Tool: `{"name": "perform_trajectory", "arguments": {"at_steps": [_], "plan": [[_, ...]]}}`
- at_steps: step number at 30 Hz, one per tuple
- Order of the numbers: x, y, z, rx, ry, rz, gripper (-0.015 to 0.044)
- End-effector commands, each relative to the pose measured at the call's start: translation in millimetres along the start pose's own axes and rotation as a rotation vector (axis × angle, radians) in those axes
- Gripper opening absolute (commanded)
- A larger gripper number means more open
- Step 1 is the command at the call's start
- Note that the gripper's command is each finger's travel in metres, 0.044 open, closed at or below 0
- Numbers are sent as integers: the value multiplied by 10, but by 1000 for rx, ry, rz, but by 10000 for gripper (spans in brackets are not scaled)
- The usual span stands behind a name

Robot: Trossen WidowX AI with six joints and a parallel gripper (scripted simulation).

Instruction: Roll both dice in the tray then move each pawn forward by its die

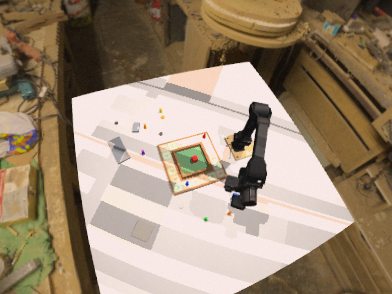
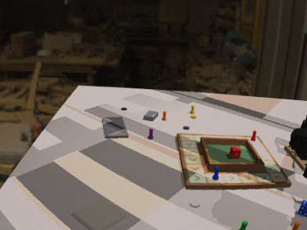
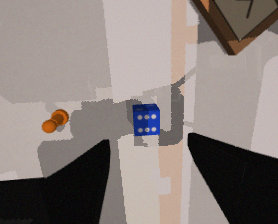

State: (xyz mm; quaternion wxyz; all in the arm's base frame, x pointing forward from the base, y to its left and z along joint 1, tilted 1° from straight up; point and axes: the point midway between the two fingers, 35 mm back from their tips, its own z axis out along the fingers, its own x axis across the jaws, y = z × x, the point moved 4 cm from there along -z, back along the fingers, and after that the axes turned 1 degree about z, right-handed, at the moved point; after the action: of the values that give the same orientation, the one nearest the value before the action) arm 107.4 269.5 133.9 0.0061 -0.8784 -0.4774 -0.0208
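The blue die [image 1: 236,194] [image 2: 303,208] [image 3: 146,122] lies on the table off the board, one face with six white pips turned to the wrist camera. My gripper [image 1: 234,193] [image 3: 149,142] is open above it, one finger to each side in the wrist view, holding nothing. The red die [image 1: 194,158] [image 2: 235,152] rests in the green-floored tray [image 1: 185,165] [image 2: 218,151]; its number is too small to read. The red pawn [image 1: 204,136] [image 2: 254,135] stands at one board corner. The blue pawn [image 1: 187,183] [image 2: 216,173] stands on the board's near row in the exterior view.
The board [image 1: 169,166] [image 2: 196,177] [image 3: 232,22] surrounds the tray. An orange pawn [image 1: 229,213] [image 2: 296,226] [image 3: 56,120] stands near the blue die; a green pawn [image 1: 205,219] [image 2: 244,224] is farther off. A purple pawn [image 1: 143,152] [image 2: 151,133] and grey slab [image 1: 119,150] [image 2: 114,127] lie beyond the board.
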Motion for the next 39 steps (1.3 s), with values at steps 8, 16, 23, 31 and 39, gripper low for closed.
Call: {"name": "perform_trajectory", "arguments": {"at_steps": [8, 16, 23, 31, 39], "plan": [[-27, -27, 248, 3, -9, 7, 275], [-24, -27, 337, 3, -9, 7, 275], [-25, -26, 450, 3, -9, 7, 275], [-31, -24, 566, 3, -9, 7, 275], [-31, -24, 569, 3, -9, 7, 91]]}}
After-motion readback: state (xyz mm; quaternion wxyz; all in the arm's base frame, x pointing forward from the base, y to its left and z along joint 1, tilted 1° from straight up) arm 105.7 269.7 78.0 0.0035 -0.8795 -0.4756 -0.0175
